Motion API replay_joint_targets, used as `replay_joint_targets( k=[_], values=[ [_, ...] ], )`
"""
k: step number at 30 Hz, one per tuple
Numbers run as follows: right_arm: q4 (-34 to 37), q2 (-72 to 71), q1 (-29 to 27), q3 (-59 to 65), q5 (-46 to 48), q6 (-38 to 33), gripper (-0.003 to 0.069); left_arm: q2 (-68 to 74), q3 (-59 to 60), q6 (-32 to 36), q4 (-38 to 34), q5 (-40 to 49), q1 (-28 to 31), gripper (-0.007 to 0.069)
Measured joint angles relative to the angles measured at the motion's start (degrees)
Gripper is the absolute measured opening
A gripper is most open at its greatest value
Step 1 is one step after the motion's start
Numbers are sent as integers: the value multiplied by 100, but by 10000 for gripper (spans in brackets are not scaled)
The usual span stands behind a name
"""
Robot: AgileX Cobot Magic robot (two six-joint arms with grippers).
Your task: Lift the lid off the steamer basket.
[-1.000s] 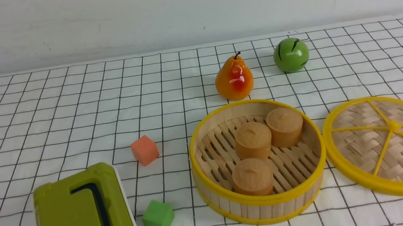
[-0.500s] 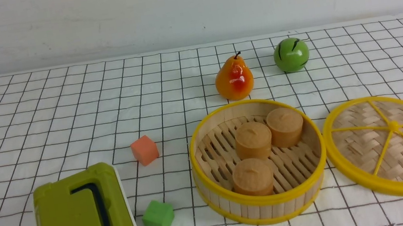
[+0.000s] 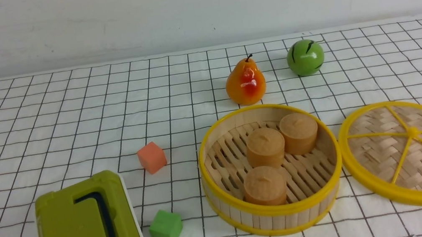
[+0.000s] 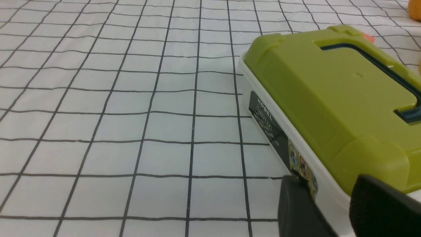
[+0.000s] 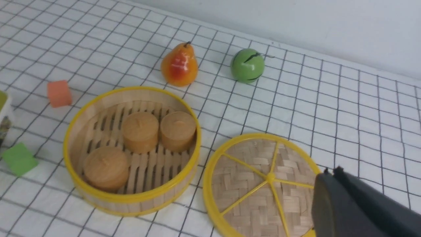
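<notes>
The steamer basket [image 3: 279, 220] [image 5: 131, 203] stands uncovered at the right of centre, with three tan round blocks [image 3: 265, 147] on its slatted floor. Its lid [image 3: 411, 152] [image 5: 260, 194] lies flat on the cloth just to the basket's right, close against its rim. Neither arm shows in the front view. In the right wrist view my right gripper [image 5: 331, 171] is shut with nothing in it, raised over the lid's outer edge. My left gripper [image 4: 327, 180] is open, low beside the olive-green box [image 4: 329, 89], whose white wall shows between the fingers.
The olive-green box [image 3: 85, 236] sits at the front left. An orange cube [image 3: 151, 157] and a green cube [image 3: 165, 227] lie between it and the basket. A pear [image 3: 245, 83] and a green ball with dark stripes stand behind the basket. A checked cloth covers the table.
</notes>
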Motion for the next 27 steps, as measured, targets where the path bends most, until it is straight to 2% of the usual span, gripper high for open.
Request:
replay_joint_targets(
  k=[2, 4, 5, 6, 8, 12, 17, 27],
  values=[
    [-66, -308, 0, 562, -516, 0, -19, 0, 0, 0, 0, 0, 0, 239],
    [-209, -848, 0, 1639, -1450, 26, -19, 0, 0, 0, 0, 0, 0, 239],
    [-220, -944, 0, 1721, -1519, 51, -19, 0, 0, 0, 0, 0, 0, 239],
    [-330, -1336, 0, 2453, -2098, 217, -19, 0, 0, 0, 0, 0, 0, 239],
    [-484, -1879, 0, 3287, -2637, 583, -19, 0, 0, 0, 0, 0, 0, 239],
    [-880, -2766, 0, 4437, -3307, 1237, -19, 0, 0, 0, 0, 0, 0, 239],
    [-1126, -3449, 0, 5473, -3494, 1781, -19, 0, 0, 0, 0, 0, 0, 239],
    [-1410, -4137, 0, 6696, -3526, 2106, -19, 0, 0, 0, 0, 0, 0, 239]
  ],
)
